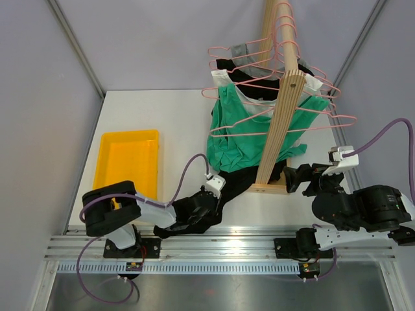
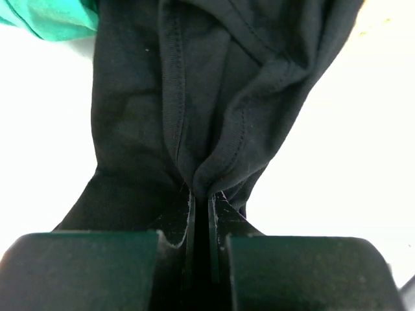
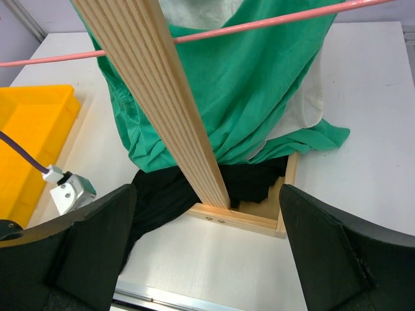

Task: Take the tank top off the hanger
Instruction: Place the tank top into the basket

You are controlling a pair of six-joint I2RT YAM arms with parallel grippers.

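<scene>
**A:** Quick, nearest first. What's the left gripper (image 2: 201,196) doing?

**B:** Clamped tight on a bunched fold of the black tank top (image 2: 214,97), partway along its length. The fabric wedges right between the fingers. That's low at the near side of the table (image 1: 162,110).

**A:** And the right gripper (image 1: 297,177)?

**B:** Jaws wide apart, holding nothing. It hovers near the right of the wooden rack base (image 3: 240,217).

**A:** Where does the black top go from there?

**B:** It runs from the left grip back across the rack base and under the green top (image 1: 240,129). I can't tell whether its far end is loose or on one of the pink hangers (image 1: 259,84).

**A:** So how should the pull go?

**B:** My call is slow and steady, toward the near left. Keep the cloth taut rather than jerked, because the pinch is only on a fold and could slip.

**A:** Any risks?

**B:** A hard tug could catch on the base and rock the rack. Angling the pull sideways may help the far end come clear, wherever it is. The green top hangs above and may get dragged along.

**A:** Any use for the free arm?

**B:** I'd say steady the post. The yellow bin (image 1: 126,162) on the left is well out of the way.
</scene>
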